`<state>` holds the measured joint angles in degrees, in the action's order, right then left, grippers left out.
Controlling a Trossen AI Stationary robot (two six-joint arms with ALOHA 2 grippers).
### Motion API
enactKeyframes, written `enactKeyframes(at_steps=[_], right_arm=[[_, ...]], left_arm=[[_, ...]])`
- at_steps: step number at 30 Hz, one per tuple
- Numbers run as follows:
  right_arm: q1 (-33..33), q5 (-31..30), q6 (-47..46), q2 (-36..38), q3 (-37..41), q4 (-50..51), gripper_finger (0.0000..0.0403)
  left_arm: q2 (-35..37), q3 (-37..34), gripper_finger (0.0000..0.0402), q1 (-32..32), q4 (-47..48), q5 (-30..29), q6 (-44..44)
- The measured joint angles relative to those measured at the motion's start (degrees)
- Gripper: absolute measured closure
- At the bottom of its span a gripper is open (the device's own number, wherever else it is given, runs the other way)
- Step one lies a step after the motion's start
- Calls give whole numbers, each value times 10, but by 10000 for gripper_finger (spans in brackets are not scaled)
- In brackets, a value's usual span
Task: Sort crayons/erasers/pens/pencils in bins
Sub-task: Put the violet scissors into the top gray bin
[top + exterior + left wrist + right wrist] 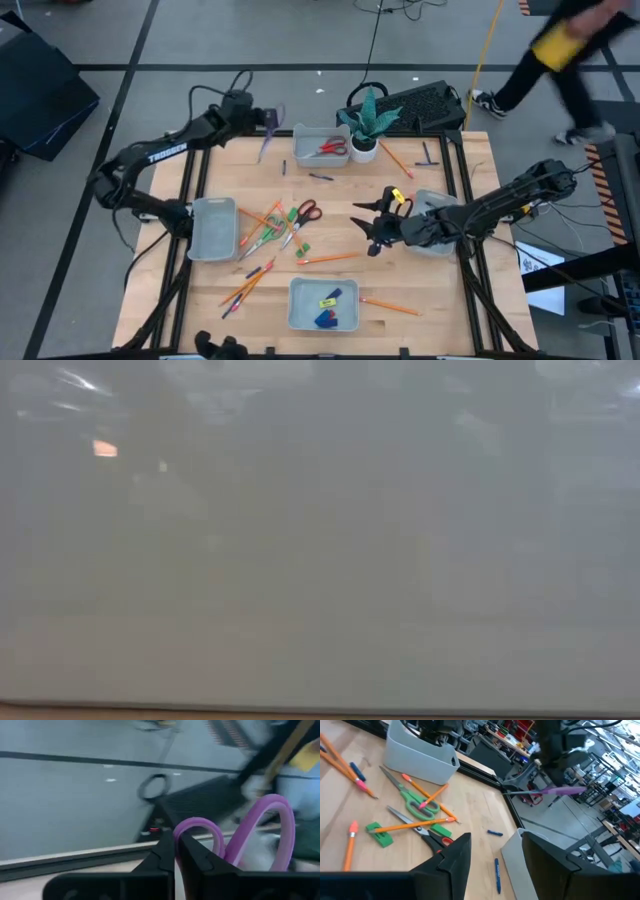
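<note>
Your left arm reaches toward the far edge of the tabletop, its left pincer raised and clamped on the purple scissors; your left wrist view shows the fingers pinched on one purple handle loop, which the overhead cannot resolve. Your right arm stretches low across the right side, and the right pincer stands partly open with nothing between its fingers, above bare wood. Pencils, green scissors and red scissors lie clustered beside the left bin. Erasers sit in the near bin. The right wrist view shows two pens near a bin. Your low view is fogged grey.
</note>
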<state>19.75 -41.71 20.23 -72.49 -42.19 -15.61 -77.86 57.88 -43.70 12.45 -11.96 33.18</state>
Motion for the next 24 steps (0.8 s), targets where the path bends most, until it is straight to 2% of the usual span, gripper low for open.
enactKeyframes(at_steps=[2, 5, 13, 18, 22, 24], right_arm=[[5, 0, 0, 0, 0, 0, 234], [10, 0, 0, 0, 0, 0, 234], [10, 0, -25, 0, 0, 18, 234], [8, 0, -58, 0, 0, 53, 234], [-4, 1, -74, 0, 0, 45, 234], [-8, 13, -76, 0, 0, 46, 234]], left_arm=[[-4, 20, 394, 6, 17, 14, -1], [-44, 87, 394, 18, 81, 5, -27], [-235, 337, 393, 56, 235, 1, -129], [-354, 454, 393, 90, 276, 12, -175], [-439, 520, 394, 107, 275, -35, -195], [-471, 547, 388, 109, 276, -37, -196]])
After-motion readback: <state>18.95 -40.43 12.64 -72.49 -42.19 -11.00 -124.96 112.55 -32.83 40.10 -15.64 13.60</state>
